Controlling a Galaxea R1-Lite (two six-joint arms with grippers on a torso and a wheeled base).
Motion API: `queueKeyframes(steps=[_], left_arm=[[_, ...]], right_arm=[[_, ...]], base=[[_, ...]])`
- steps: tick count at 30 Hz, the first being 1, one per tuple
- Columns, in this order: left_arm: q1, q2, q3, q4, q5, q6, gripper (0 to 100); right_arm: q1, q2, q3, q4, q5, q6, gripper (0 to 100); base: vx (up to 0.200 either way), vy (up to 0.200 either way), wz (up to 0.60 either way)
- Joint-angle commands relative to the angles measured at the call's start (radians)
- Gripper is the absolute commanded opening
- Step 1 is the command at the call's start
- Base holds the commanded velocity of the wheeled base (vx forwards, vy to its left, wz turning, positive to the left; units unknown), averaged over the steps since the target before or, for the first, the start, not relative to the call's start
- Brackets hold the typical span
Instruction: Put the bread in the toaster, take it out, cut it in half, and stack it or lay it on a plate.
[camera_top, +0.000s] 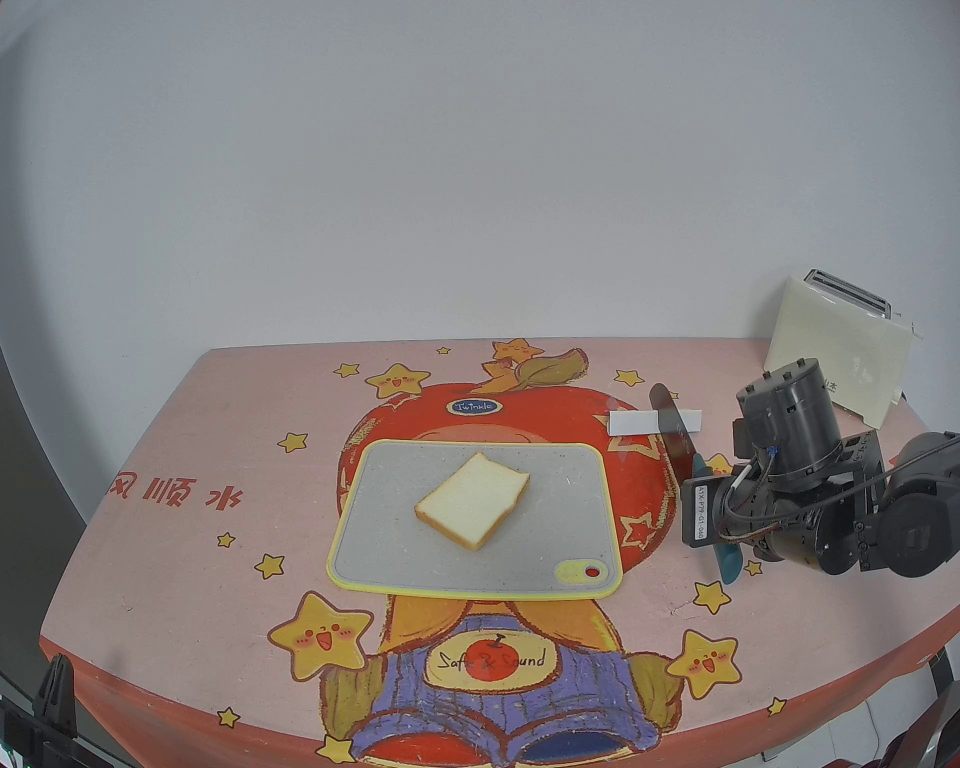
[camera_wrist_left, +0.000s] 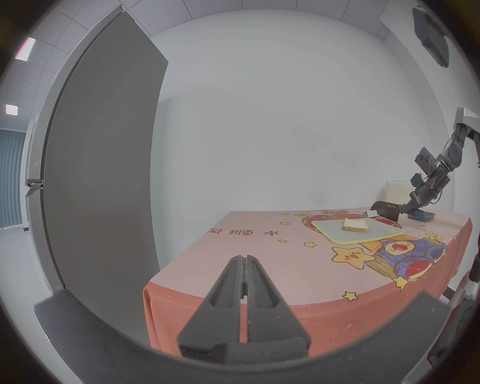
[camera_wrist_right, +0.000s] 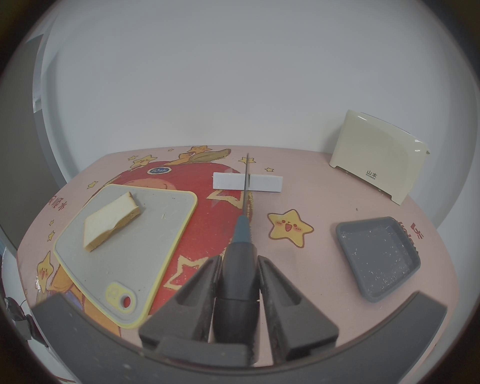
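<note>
We log bread (camera_top: 472, 499) flat on the board (camera_top: 400, 560), mid-bench (camera_top: 200, 560); right fingers (camera_wrist_right: 292, 312) clamped on the knife (camera_wrist_right: 239, 272) handle near the right edge; left fingers (camera_wrist_left: 227, 295) pressed together, empty, off the near-left corner.

three red characters (camera_top: 175, 492) on tablecloth (camera_top: 200, 600) edge, upright in head view. blue oval badge (camera_top: 474, 406) mid-cloth, script too small to make out. dark script across small apple (camera_top: 492, 659). tiny dark mark (camera_wrist_right: 371, 174) low on toaster (camera_wrist_right: 385, 145) side.
</note>
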Motion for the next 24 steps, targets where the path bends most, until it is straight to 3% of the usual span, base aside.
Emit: queueKeyframes(steps=[1,24], left_arm=[[0.0,-0.001,0.018,-0.001,0.0,0.001,0],[0.0,-0.001,0.018,0.0,0.0,-0.001,0]], right_arm=[[-0.005,-0.003,-0.009,-0.001,0.0,-0.002,0],[-0.019,-0.09,-0.057,0.01,0.005,-0.034,0]], base=[[0.0,0.0,0.0],[0.0,0.0,0.0]])
